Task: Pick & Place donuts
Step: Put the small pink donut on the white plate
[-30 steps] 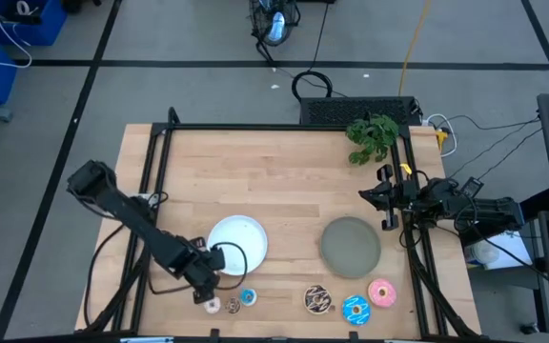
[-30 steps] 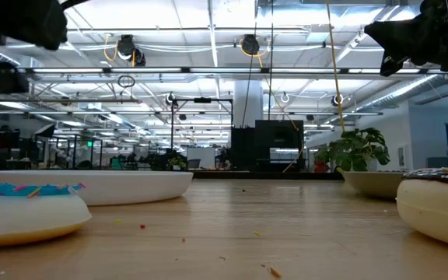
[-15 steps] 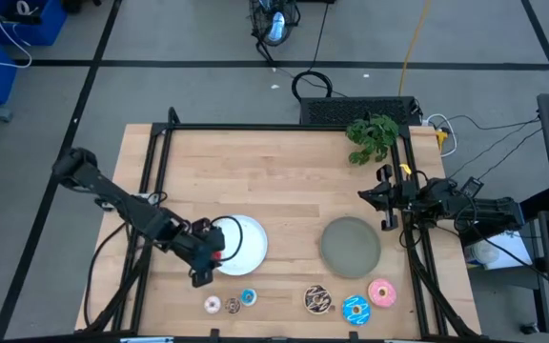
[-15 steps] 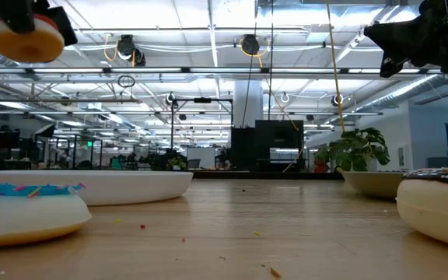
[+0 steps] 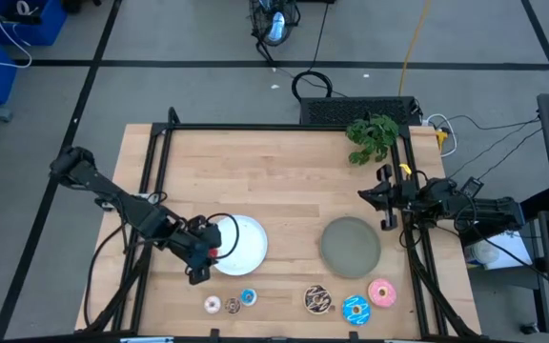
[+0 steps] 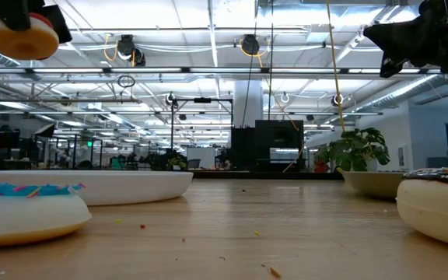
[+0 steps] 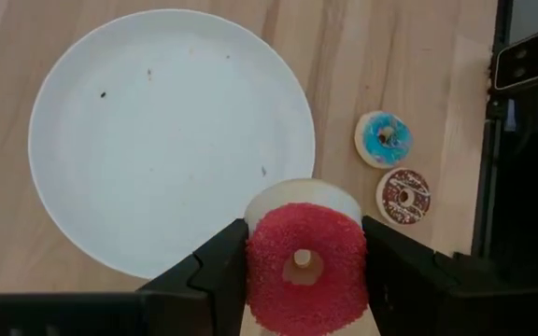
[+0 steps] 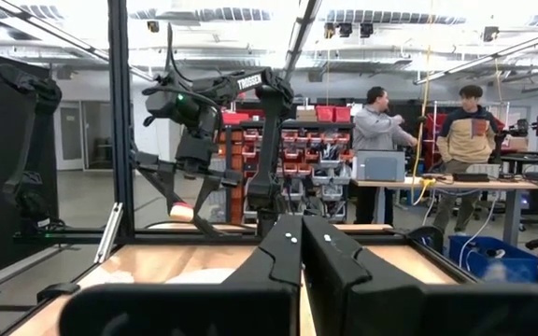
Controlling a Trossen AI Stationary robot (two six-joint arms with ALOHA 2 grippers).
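Left hand pinching the red donut, raised off the counter at the 8 o'clock rim of the white plate. The donut's pale underside appears high in the low view. Right hand, fingers pressed together and holding nothing, waits at the counter's 3 o'clock edge, beside the grey plate. Along the counter's 6 o'clock edge lie the pink-white donut, brown donut and small blue donut; toward 5 o'clock, the chocolate sprinkled donut, blue-iced donut and pink-iced donut.
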